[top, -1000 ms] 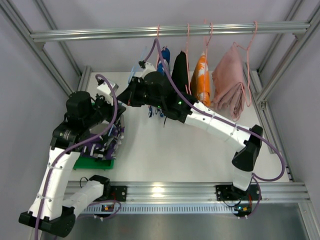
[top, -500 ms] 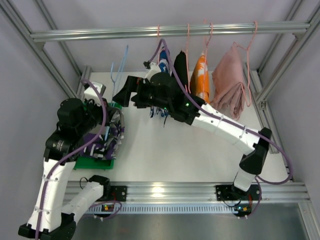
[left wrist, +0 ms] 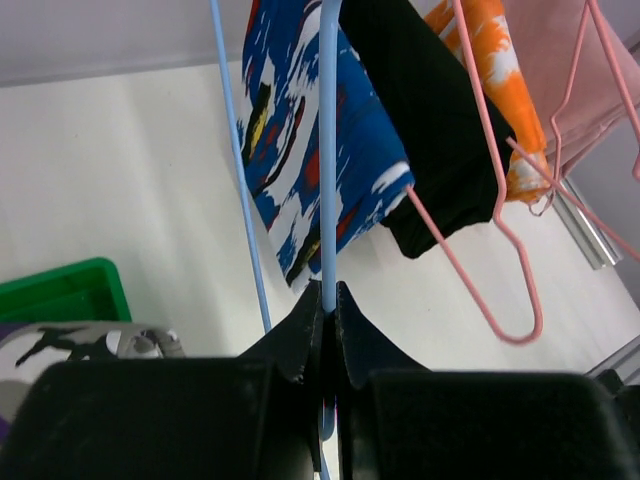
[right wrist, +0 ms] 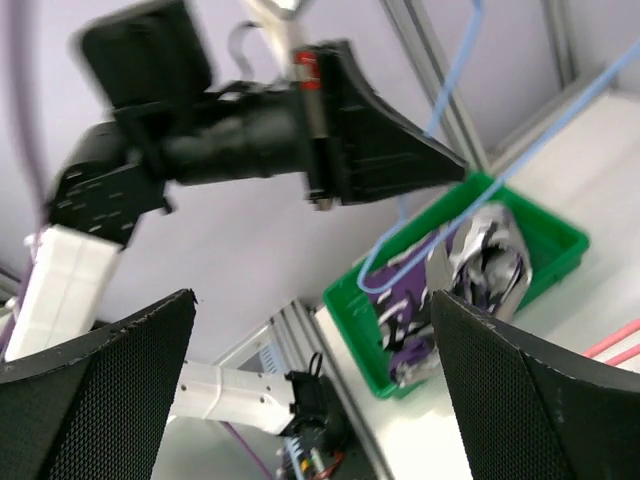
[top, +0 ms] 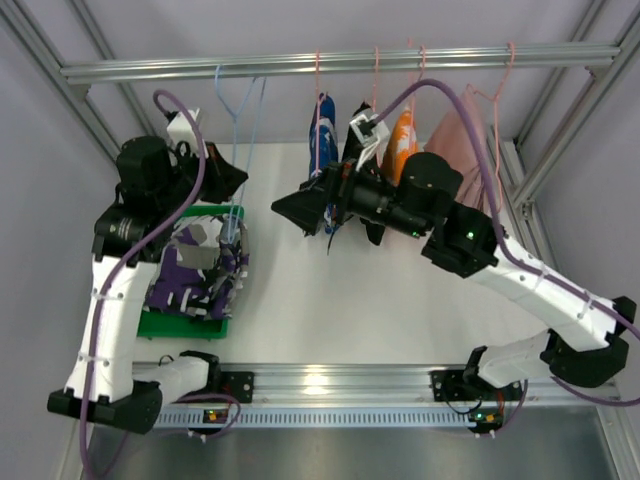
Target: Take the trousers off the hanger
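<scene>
The trousers [top: 195, 272], a purple, white and black print, lie bunched in the green bin [top: 185, 325]; they also show in the right wrist view [right wrist: 478, 262]. My left gripper [top: 238, 182] [left wrist: 328, 292] is shut on the light-blue hanger [top: 236, 120] [left wrist: 328, 150], holding it upright by the rail, its top near the bar. The hanger's lower end [right wrist: 385, 262] hangs bare above the bin. My right gripper [top: 287, 208] [right wrist: 315, 390] stands wide open in mid-air to the right of the hanger, holding nothing.
On the rail [top: 420, 60] hang a blue-and-white garment [top: 325, 120], a black one [top: 358, 140], an orange one [top: 402, 150] and a pink one [top: 462, 160] on pink hangers [left wrist: 500, 250]. Frame posts [top: 110, 110] flank the white table [top: 340, 300].
My left arm has lifted the hanger up to the rail, leaving the trousers in the bin. My right gripper has let go, opened and drawn back to the right.
</scene>
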Available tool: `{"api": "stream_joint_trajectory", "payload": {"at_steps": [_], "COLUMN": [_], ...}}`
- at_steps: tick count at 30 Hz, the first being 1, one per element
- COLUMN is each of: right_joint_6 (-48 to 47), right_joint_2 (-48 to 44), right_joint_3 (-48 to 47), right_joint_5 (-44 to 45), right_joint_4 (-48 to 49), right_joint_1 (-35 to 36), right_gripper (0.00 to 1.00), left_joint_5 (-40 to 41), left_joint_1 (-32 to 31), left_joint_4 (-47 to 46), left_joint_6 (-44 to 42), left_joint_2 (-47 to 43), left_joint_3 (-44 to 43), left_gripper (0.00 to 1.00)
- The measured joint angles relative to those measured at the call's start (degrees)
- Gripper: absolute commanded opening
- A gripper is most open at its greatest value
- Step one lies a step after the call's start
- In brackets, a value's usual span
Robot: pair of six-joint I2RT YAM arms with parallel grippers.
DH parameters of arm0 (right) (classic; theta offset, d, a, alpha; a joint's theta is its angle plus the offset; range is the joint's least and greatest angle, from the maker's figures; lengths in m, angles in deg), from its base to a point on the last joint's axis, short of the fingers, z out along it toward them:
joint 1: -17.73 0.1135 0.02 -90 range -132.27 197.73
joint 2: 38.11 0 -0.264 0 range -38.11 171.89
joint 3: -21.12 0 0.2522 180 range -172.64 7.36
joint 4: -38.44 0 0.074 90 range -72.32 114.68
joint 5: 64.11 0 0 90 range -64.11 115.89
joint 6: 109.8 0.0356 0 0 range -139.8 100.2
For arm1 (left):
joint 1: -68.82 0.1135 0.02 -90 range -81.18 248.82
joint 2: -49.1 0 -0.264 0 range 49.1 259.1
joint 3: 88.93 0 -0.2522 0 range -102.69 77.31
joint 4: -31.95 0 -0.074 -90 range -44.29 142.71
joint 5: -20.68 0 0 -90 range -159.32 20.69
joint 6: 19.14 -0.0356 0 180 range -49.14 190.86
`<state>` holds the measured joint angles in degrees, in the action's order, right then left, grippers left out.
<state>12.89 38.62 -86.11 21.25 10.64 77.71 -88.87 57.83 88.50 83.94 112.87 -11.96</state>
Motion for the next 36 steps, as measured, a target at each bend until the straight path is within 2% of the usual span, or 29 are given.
{"api": "stream_joint_trajectory", "payload": {"at_steps": [7, 16, 20, 22, 23, 26, 27, 29, 30, 31, 36], "right_joint_6": [-7.63, -7.93, -7.34, -7.06, -7.02, -6.91, -6.88, -6.75, -6.73, -6.75, -7.80], "right_joint_2": [-7.21, -14.14, -16.37, -17.46, -17.90, -19.08, -19.34, -19.74, -19.96, -20.09, -21.00], "right_joint_3": [0.81, 8.22, 10.60, 11.34, 11.56, 12.24, 12.46, 12.96, 13.35, 13.75, 16.11], "right_joint_5": [3.21, 4.94, 5.01, 4.98, 4.96, 4.94, 4.70, 4.46, 4.37, 4.35, 4.39], "right_joint_4": [1.25, 0.37, -0.24, -0.33, -0.42, -0.37, -0.24, -0.20, -0.20, -0.22, -0.42], "right_joint_1": [-2.12, -13.81, -17.84, -18.99, -19.41, -20.15, -20.39, -20.87, -21.14, -21.31, -22.14], "right_gripper": [1.00, 0.99, 0.99, 0.99, 0.99, 1.00, 1.00, 0.99, 1.00, 1.00, 0.99], "left_joint_5": [1.46, 6.64, 9.09, 10.10, 10.49, 11.78, 12.09, 12.66, 12.83, 12.96, 11.13], "left_joint_1": [-2.51, -5.73, -5.73, -6.03, -6.29, -6.99, -7.06, -7.06, -7.08, -7.06, -7.02], "left_joint_4": [-3.28, -4.28, -4.33, -4.31, -4.31, -4.50, -4.76, -5.51, -5.95, -6.32, -8.11], "left_joint_6": [1.38, 2.05, 2.25, 2.21, 2.19, 2.16, 2.12, 2.05, 2.10, 1.88, 0.81], "left_joint_2": [11.41, 23.23, 25.79, 26.34, 26.49, 26.62, 26.62, 26.58, 26.43, 26.10, 19.56], "left_joint_3": [-7.56, -14.99, -15.56, -15.56, -15.58, -15.58, -15.58, -15.52, -15.37, -15.02, -8.07], "left_gripper": [0.00, 0.00, 0.00, 0.03, 0.06, 0.28, 0.46, 0.66, 0.94, 0.99, 0.99]}}
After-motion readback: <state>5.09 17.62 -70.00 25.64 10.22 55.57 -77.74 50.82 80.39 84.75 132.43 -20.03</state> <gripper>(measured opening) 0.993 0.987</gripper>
